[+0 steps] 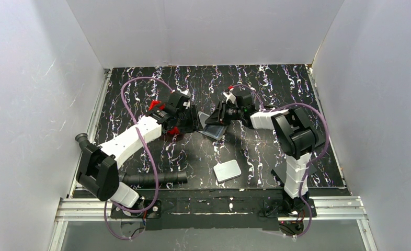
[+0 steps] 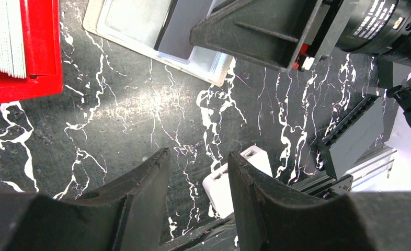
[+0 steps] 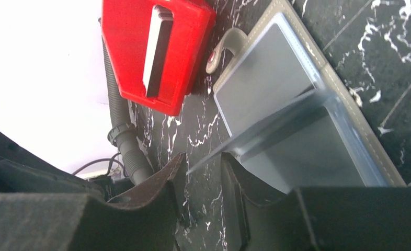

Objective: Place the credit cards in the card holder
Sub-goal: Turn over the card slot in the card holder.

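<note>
Black marbled table [image 1: 276,94] is being shown from above, with both arms meeting at the centre over the card holder [image 1: 214,129]. In the left wrist view, the left gripper [image 2: 198,172] is being kept parted and empty. In the right wrist view, the right gripper is being kept parted at a clear sleeve [image 3: 266,136] of the holder; the credit cards [image 3: 156,49] are being kept in the red tray [image 3: 130,52] at upper left.

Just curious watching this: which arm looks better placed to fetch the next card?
Probably the left: its claw is empty, with the red tray of cards right beside it. The right claw is parted at the card holder's clear sleeve.
</note>
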`<state>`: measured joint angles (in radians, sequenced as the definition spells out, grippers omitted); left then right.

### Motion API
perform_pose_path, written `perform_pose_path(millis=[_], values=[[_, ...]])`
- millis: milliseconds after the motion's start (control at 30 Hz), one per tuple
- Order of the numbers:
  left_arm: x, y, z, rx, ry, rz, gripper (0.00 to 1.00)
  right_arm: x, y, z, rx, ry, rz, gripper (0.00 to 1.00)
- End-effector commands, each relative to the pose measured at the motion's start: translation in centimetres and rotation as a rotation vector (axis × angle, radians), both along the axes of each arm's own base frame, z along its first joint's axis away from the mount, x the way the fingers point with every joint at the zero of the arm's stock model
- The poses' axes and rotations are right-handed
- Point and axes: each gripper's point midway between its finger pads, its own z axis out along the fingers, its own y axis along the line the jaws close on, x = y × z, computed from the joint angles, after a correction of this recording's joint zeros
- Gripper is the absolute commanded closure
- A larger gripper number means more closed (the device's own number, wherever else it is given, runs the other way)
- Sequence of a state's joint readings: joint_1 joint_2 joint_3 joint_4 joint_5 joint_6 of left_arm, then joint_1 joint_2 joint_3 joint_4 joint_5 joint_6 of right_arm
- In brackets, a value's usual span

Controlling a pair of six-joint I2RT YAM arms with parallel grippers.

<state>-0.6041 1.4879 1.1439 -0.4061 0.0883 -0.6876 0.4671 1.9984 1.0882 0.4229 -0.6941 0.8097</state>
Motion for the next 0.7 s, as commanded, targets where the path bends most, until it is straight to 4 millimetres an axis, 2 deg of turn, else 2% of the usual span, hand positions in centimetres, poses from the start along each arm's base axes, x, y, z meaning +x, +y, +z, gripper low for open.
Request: perform_pose_path(millis=[0, 233, 367, 433, 533, 667], values=[[0.3, 0.6, 2.1, 0.006, -0.049, 0.007, 0.56, 2.1, 1.3, 2.1, 0.040, -0.071, -0.010, 0.60], [0.3, 0.8, 2.6, -0.001, -0.064, 0.014, 0.54, 3.7, 3.0, 2.7, 0.055, -0.091, -0.001, 0.52], [0.3, 1.2, 3.0, -0.002, -0.068, 0.017, 0.53, 4.2, 3.3, 3.2, 0.048, -0.093, 0.018, 0.49], [0.4, 1.3, 3.3, -0.005, -0.073, 0.014, 0.50, 3.9, 2.5, 3.0, -0.033, -0.132, 0.042, 0.44], [0.6, 1.6, 4.0, -0.015, -0.084, 0.009, 0.42, 3.0, 0.3, 1.4, -0.195, -0.152, 0.036, 0.40], [1.2, 2.5, 4.6, -0.048, -0.077, 0.018, 0.30, 0.9, 0.1, 0.2, -0.193, -0.133, 0.058, 0.40]])
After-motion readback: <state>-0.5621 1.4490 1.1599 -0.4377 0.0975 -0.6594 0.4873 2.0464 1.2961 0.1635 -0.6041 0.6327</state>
